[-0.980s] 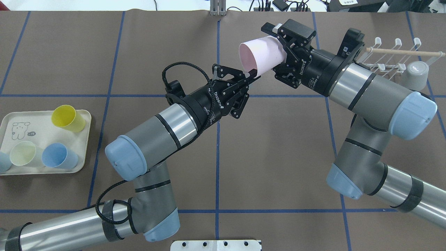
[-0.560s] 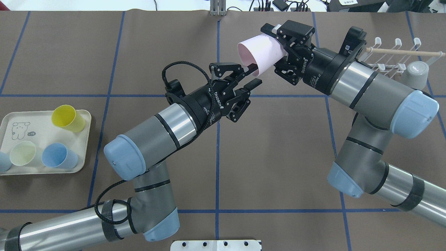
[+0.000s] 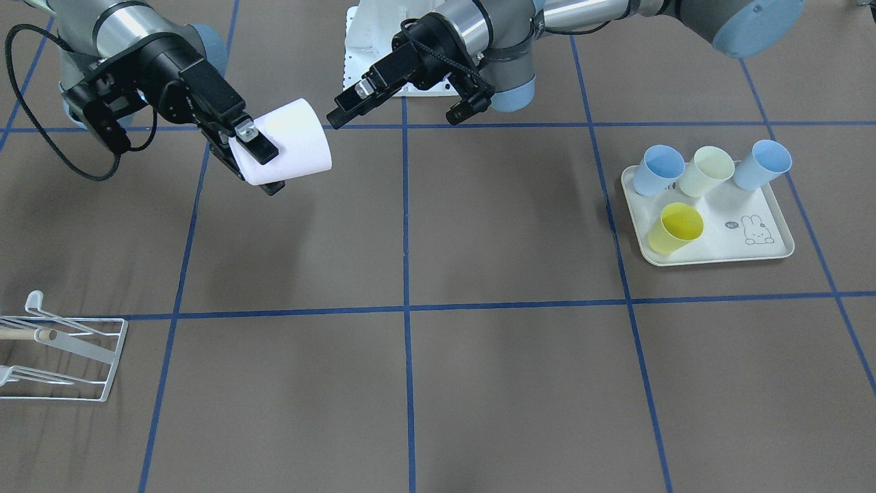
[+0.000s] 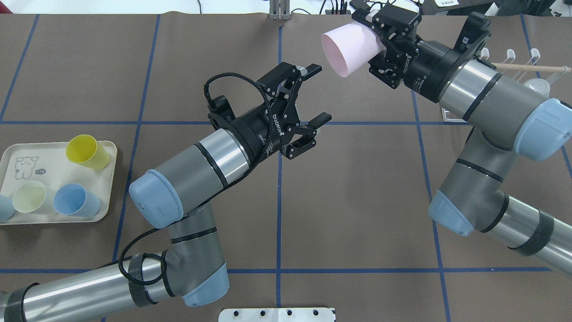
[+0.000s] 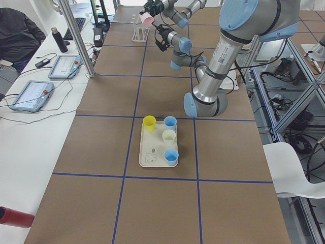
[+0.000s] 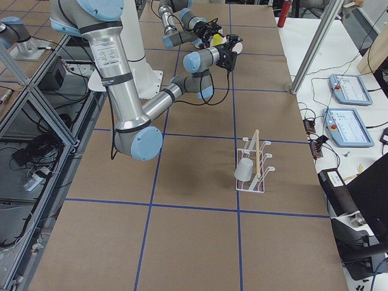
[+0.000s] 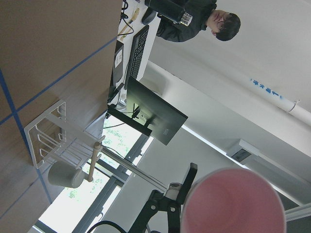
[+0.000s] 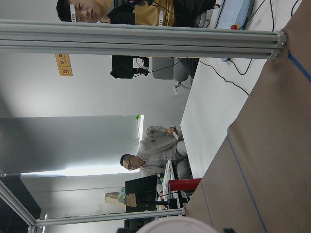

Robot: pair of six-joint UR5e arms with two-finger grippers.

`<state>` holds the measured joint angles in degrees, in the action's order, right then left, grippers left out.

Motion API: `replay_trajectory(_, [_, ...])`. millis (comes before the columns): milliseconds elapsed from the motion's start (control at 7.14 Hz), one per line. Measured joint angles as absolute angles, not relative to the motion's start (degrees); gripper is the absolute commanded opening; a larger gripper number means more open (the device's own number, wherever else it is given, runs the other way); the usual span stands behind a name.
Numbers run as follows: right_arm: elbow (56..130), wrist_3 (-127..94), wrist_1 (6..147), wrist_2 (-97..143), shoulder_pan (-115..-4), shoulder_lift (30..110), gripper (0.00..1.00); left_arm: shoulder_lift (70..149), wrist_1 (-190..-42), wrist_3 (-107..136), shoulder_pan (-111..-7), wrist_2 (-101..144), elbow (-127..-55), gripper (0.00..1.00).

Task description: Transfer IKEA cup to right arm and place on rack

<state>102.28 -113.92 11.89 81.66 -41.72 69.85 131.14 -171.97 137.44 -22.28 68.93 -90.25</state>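
Note:
The pale pink IKEA cup lies on its side in the air, mouth toward my left arm, with my right gripper shut on its base end. In the front view the cup hangs above the table in the right gripper. My left gripper is wide open and empty, a short way from the cup's rim; the front view also shows this gripper empty. The white wire rack with its wooden dowel stands at the far right, partly behind the right arm. The left wrist view shows the cup's open mouth and the rack.
A grey cup hangs upside down on the rack. A cream tray at the near left holds a yellow cup, a pale green cup and blue cups. People sit beyond the table's far edge.
The left gripper opened, let go of the cup's rim and drew back. The right arm carried the cup away toward the far right, nearer the rack.

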Motion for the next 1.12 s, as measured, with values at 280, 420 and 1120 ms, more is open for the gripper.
replay_trajectory(280, [101.4, -107.9, 18.3, 81.6, -45.2, 70.7, 0.00, 130.9, -171.7, 133.2, -23.0, 69.2, -90.6, 1.00])
replay_trajectory(420, [101.6, -102.2, 22.3, 81.4, -46.9, 72.6, 0.00, 130.5, -171.4, 131.3, -23.2, 69.8, -90.8, 1.00])
replay_trajectory(1120, [101.5, -63.3, 34.2, 71.5, -54.1, 87.2, 0.00, 128.0, -170.9, 129.4, -23.5, 71.2, -91.6, 1.00])
